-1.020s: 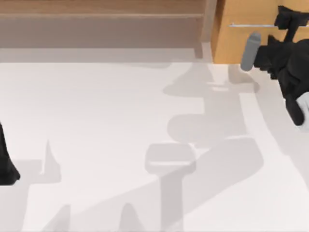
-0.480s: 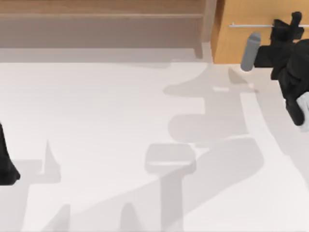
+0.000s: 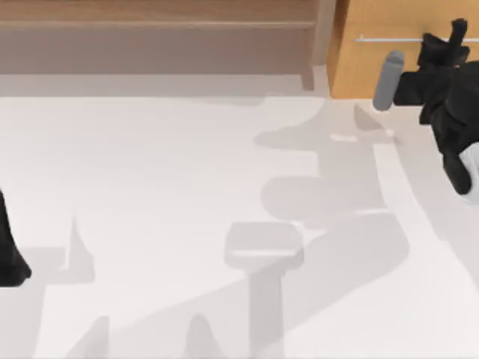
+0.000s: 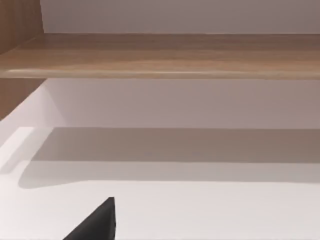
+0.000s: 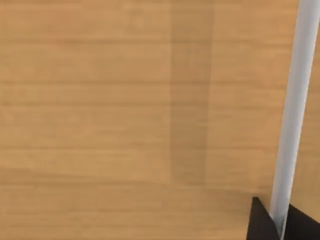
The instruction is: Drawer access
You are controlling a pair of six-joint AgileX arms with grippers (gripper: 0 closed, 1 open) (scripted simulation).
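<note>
The drawer (image 3: 374,71) stands at the table's back right, its light wooden front (image 5: 125,100) facing forward and pushed in. A thin silver bar handle (image 3: 382,39) runs across the front. My right gripper (image 3: 447,41) is at the right part of this handle. In the right wrist view the handle (image 5: 295,100) passes between two black fingertips (image 5: 260,222) that press close on either side of it, so the gripper (image 5: 280,222) is shut on the bar. My left arm (image 3: 11,254) is parked at the table's left edge.
A darker brown shelf unit (image 3: 150,37) lines the back of the table left of the drawer, and its shelf board (image 4: 160,55) faces the left wrist camera. The white tabletop (image 3: 187,187) spreads out in front, crossed by arm shadows.
The right gripper shifted at the handle, then held almost still. The drawer front has not shifted. The left arm has not moved.
</note>
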